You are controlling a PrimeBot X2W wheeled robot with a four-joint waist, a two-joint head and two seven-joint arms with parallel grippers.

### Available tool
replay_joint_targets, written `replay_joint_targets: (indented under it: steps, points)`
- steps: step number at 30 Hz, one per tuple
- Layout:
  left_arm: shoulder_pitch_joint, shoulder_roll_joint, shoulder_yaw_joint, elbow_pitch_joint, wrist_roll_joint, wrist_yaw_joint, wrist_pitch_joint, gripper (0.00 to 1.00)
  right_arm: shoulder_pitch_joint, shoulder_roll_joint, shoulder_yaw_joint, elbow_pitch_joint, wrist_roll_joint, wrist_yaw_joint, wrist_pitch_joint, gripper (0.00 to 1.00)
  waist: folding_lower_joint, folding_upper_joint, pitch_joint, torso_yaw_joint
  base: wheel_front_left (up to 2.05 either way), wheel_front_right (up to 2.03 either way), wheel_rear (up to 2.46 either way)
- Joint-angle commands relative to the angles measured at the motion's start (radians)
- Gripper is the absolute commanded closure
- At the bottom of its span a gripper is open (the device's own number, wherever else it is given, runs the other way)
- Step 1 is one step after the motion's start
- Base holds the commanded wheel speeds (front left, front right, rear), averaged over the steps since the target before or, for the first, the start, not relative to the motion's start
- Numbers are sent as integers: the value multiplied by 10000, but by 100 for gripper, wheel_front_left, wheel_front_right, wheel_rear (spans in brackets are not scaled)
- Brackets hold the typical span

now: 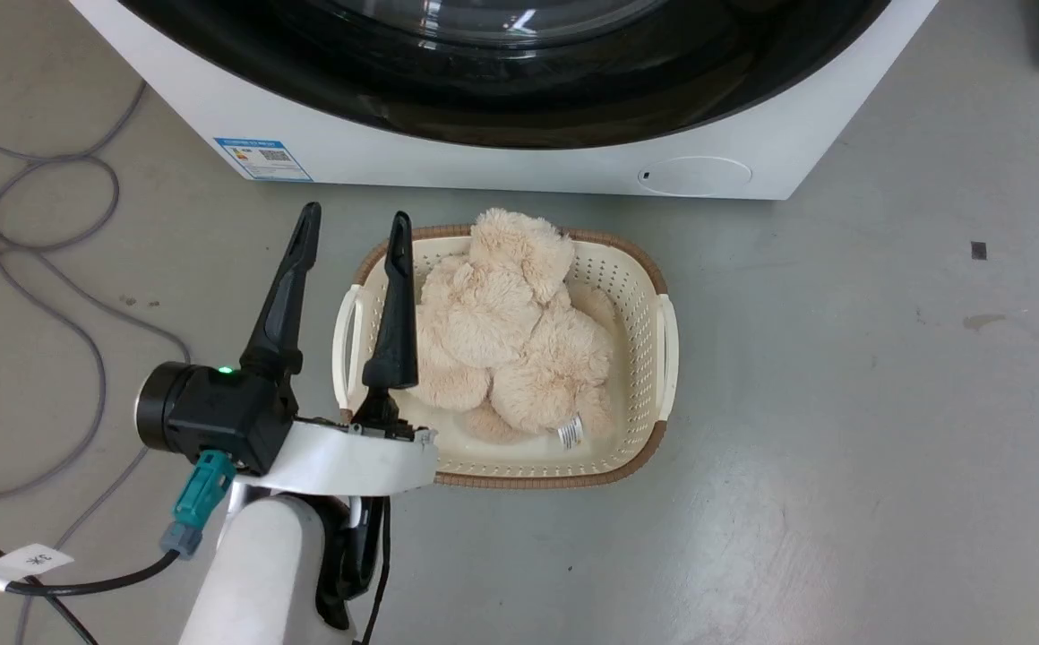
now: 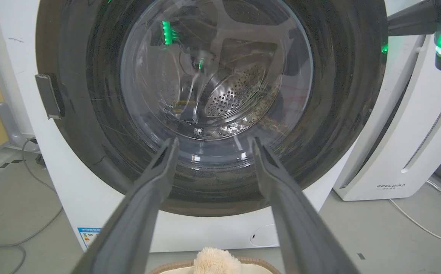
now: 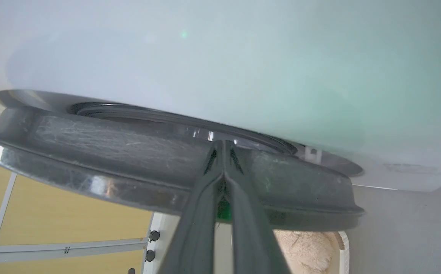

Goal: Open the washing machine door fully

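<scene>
Washing machine door [image 3: 110, 152] stands slightly ajar; its dark-grey inner face sits off the white front of the washing machine [image 1: 394, 152], with a narrow gap behind the rim. Right gripper [image 3: 224, 146] is at the door's edge, fingers pressed together with nothing between them, tips apparently touching the inner side of the rim. Left gripper [image 1: 354, 224] hangs in front of the door, below its glass centre, fingers spread wide, empty, well apart from the rim. Judgement: the door lies directly ahead of the right fingertips, so the right arm is nearer; the swing should run outward about the door's far edge.
</scene>
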Motion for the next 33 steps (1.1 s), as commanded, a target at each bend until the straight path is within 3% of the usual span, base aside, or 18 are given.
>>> replay_joint_targets:
  steps: [1, 17, 33]
  points:
    - [-152, 16, -25, -13, -44, 66, -59, 0, -144, 70, 54, 47, 137, -4, 98, 100, -1, 0, -18, 0, 0, 0, 0]
    - [88, 16, 30, 206, 31, 37, -59, 0, 1053, 91, 133, -646, 437, -4, 1511, 100, -1, 0, -463, -87, 0, 0, 0]
    - [879, 16, 224, 787, 273, -47, -59, 0, 3138, 92, 172, -2032, 994, -4, 3041, 100, -1, 0, -1646, -236, 0, 0, 0]
